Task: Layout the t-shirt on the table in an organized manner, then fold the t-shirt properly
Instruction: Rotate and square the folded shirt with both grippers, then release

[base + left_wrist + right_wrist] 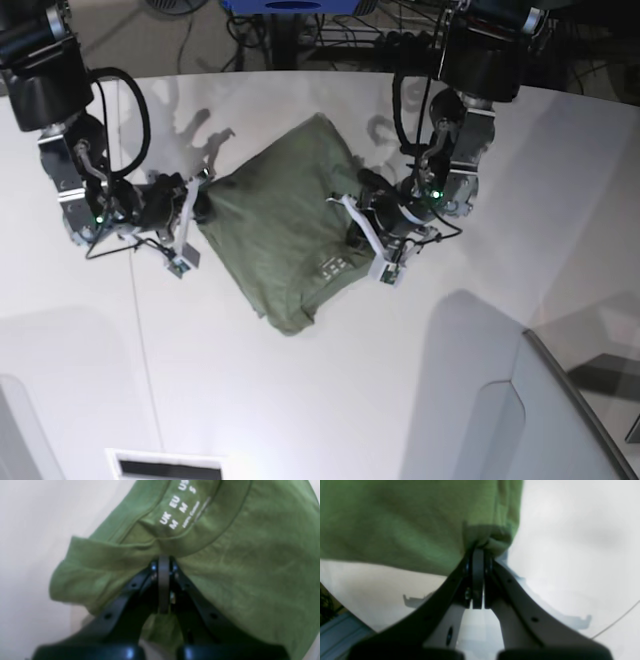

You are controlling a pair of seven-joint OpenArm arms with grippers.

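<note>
Left gripper [163,562] clamped on the t-shirt [285,235] collar; right gripper [478,551] pinching its opposite edge; shirt stretched between, over the table [320,400].

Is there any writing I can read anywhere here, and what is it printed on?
"UK EU US" over "M M S": white size print inside the collar of the t-shirt, left wrist view.
Smaller white lines beside it: too blurred to read.
Base view: the label is only a pale patch; nothing else is readable.

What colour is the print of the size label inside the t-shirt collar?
White, on the green t-shirt; the left wrist view shows it best.
</note>
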